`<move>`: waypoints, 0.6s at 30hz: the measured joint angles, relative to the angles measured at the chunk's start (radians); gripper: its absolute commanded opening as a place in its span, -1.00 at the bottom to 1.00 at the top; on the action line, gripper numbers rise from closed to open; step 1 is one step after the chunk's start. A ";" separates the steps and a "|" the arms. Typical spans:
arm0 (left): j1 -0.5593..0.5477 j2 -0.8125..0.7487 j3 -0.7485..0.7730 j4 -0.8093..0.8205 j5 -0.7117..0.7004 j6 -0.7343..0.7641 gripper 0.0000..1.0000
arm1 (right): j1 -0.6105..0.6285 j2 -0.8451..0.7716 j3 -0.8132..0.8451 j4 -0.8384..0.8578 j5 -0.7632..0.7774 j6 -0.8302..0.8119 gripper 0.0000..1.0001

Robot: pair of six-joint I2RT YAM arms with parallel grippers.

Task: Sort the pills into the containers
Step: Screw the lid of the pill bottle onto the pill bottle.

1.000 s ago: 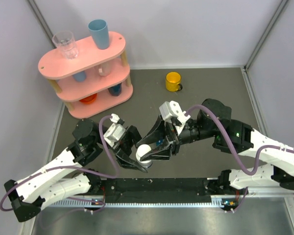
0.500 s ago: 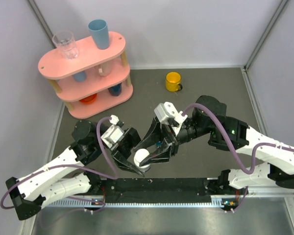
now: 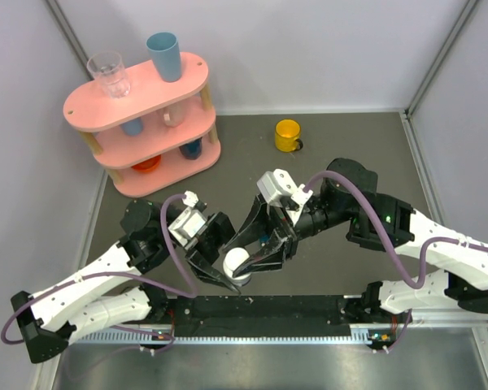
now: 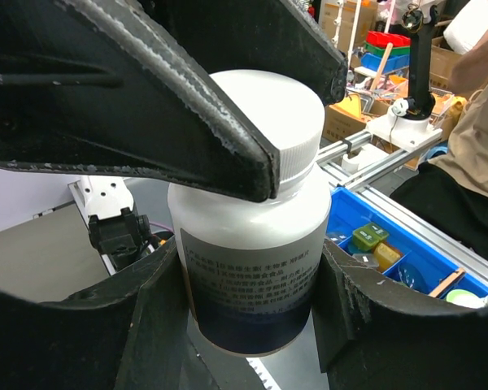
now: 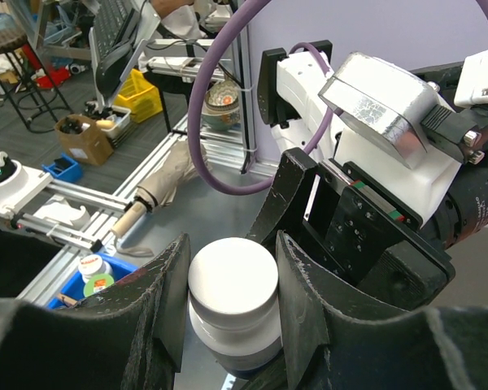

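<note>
You are holding the white bottle (image 3: 237, 264) in the air high above the near edge of the table (image 3: 342, 146), roughly at that edge's middle, between the two arms. Your left gripper (image 4: 246, 321) is clamping the labelled body low down, one finger on each side. Your right gripper (image 5: 232, 302) is pinching the ribbed cap (image 4: 268, 114) from the side.

The bottle is looking like rigid, light plastic. You cannot tell how full it is, so expect the weight to be shifting if pills are rolling inside. The smooth label is probably offering little friction, so you are best off gripping the body squarely across its width and twisting only at the cap's ribs, which are giving the fingers some bite. The teal pill box is not showing in any view.
</note>
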 measured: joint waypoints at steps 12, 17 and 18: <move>-0.021 0.005 -0.006 0.031 -0.020 -0.004 -1.00 | 0.000 0.000 0.003 0.002 -0.016 0.005 -1.00; -0.021 -0.026 -0.025 0.029 -0.068 0.006 -1.00 | 0.001 -0.003 0.000 0.016 0.006 0.014 -1.00; -0.021 -0.032 -0.028 0.029 -0.083 0.008 -1.00 | 0.001 -0.008 -0.006 0.027 0.015 0.018 -1.00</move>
